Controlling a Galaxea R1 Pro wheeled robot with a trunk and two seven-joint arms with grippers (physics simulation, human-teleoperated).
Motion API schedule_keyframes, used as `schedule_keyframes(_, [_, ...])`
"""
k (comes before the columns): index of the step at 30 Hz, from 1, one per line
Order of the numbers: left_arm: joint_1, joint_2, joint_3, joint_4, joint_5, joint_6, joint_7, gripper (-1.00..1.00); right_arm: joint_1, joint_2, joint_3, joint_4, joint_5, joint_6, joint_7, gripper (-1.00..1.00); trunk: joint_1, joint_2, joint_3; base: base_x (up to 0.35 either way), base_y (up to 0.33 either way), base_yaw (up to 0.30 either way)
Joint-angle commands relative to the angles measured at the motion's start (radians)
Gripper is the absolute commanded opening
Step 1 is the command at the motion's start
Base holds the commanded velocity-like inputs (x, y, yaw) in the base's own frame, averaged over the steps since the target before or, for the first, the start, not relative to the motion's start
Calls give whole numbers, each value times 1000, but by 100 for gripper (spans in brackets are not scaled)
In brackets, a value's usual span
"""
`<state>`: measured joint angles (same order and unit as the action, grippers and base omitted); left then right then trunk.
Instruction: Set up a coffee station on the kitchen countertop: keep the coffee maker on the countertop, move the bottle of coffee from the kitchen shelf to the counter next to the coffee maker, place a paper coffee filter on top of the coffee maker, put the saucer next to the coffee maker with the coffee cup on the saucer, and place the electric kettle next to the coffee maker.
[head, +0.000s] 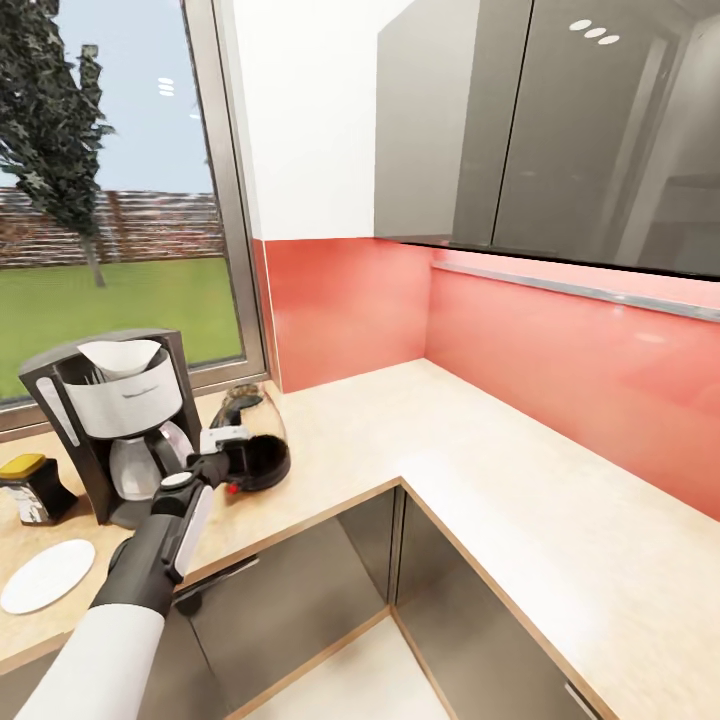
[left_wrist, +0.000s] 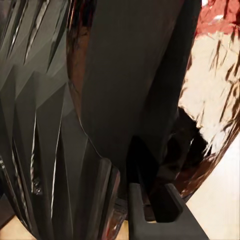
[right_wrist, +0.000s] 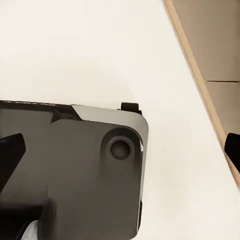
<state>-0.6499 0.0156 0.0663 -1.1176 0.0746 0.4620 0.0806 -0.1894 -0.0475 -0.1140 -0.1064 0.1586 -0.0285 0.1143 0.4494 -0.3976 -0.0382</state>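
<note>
The left arm (head: 160, 540) reaches forward over the countertop (head: 420, 430), jaws clamped on the upright electric kettle (head: 255, 440) beside the coffee maker (head: 110, 420).

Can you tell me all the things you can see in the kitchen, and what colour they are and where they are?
coffee maker: one, black and white with a glass pot, on the countertop by the window.
paper coffee filter: one, white, on top of the coffee maker.
bottle of coffee: one, dark with a yellow lid, beside the coffee maker, away from the corner.
saucer: one, white, near the counter's front edge, nothing on it.
electric kettle: one, clear with a black base and handle, upright beside the coffee maker.
countertop: one, pale beige, L-shaped.
wall cabinets: grey, above the counter.
window: one, showing grass and a tree.
left gripper: one, black, at the kettle.
right gripper fingers: black, over pale floor.
</note>
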Motion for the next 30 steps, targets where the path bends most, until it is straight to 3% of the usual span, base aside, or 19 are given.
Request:
schedule_keyframes(1, [10,1,-1,-1,16,-26,6,-100,-1,0,-9,1,10,-3,4,100,1,-2,-2,0,0,0])
schedule_keyframes(6, [31,5,-2,-1,25,-67,7,-100,-1,0,-9,1,10,-3,4,100,1,-2,-2,0,0,0])
schedule_keyframes(30, [38,8,-3,18,22,-74,47,-100,-1,0,-9,1,12,-4,4,100,1,-2,-2,0,0,0])
